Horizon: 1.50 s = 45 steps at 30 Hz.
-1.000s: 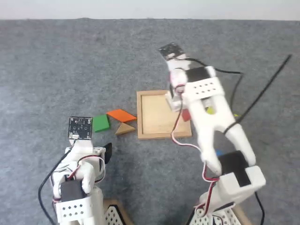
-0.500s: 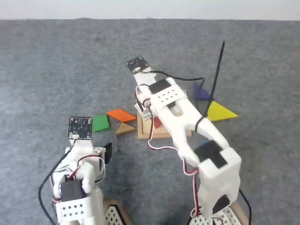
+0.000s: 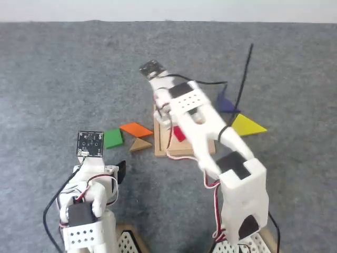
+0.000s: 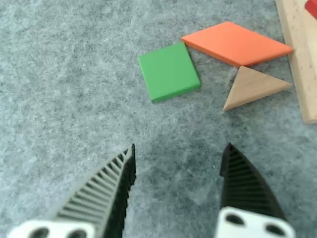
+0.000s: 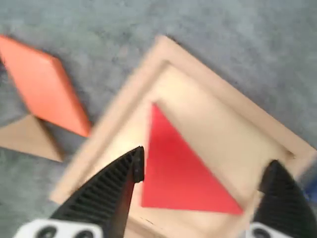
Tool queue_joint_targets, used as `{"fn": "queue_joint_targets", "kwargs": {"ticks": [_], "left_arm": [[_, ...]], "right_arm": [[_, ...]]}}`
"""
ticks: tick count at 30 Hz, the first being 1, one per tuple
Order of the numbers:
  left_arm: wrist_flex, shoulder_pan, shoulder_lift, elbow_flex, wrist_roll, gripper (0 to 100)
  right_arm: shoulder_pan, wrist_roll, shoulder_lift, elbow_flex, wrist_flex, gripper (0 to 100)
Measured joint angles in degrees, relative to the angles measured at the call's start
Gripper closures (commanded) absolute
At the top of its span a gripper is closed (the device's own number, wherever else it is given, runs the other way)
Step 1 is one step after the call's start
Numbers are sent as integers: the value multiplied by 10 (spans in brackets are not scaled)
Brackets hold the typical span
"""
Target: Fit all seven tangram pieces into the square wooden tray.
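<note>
grey felt mat (image 3: pixel 63 63) covered the table, with a pale wall strip (image 3: pixel 158 9) at 12 o'clock. the wooden tray (image 3: pixel 157 143) sat mid-mat with the red triangle (image 5: pixel 183 173) flat inside. the right gripper (image 5: pixel 205 163) hung over it, jaws released wide. green square (image 3: pixel 113 138), orange parallelogram (image 3: pixel 136 129) and tan triangle (image 3: pixel 140 144) lay at the tray's 9 o'clock. yellow triangle (image 3: pixel 246 125) and purple triangle (image 3: pixel 225 104) lay toward 3. the left gripper (image 4: pixel 180 148) was spread open over mat at 7.
</note>
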Motion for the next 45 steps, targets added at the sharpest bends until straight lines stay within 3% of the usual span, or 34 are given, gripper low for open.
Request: {"fn": "queue_joint_targets", "kwargs": {"ticks": [5, 10, 19, 29, 36, 45], "left_arm": [[0, 0, 0, 0, 0, 727], [0, 0, 0, 0, 0, 727], [0, 0, 0, 0, 0, 727], [0, 0, 0, 0, 0, 727], [0, 0, 0, 0, 0, 727], [0, 0, 0, 0, 0, 727]], "right_arm": [[49, 2, -26, 0, 32, 616], [22, 3, -62, 40, 76, 630], [8, -8, -124, 174, 78, 742], [11, 9, -208, 330, -13, 722], [11, 9, -141, 299, -31, 723], [9, 9, -17, 118, 27, 723]]}}
